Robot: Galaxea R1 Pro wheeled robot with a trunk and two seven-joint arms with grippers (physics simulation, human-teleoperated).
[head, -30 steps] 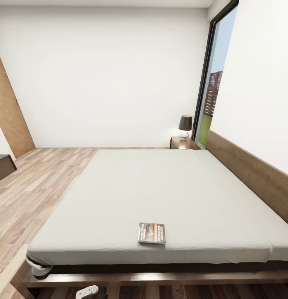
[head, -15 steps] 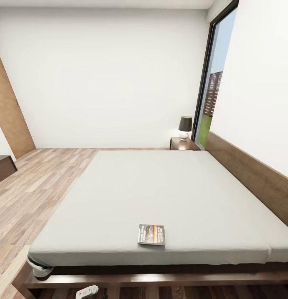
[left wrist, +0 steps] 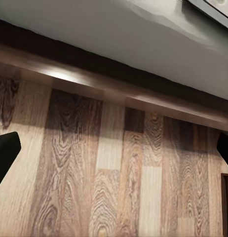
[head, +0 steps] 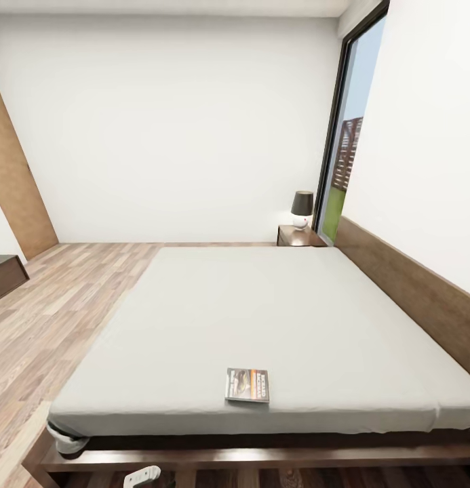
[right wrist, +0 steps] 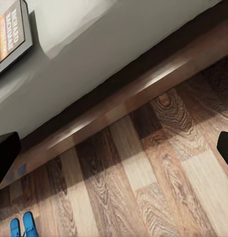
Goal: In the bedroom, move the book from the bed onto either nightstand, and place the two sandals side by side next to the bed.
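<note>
The bed [head: 262, 325], a big low double with a dark brown wooden frame and smooth light grey mattress, sits a touch lower in the head view than a second ago, so the camera is tilting up, not the furniture. To me that means the robot's still lining up; nothing's grabbed yet. Count: one bed, one low dark-brown wooden nightstand [head: 299, 236] with one dark-shaded lamp [head: 302, 207] on it, one thin paperback book [head: 247, 385] with the orange-red band lying flat near the mattress's near edge, two small bright blue sandals [right wrist: 22, 225] side by side on the floor. Both tools hang spread wide over the planks, empty.
</note>
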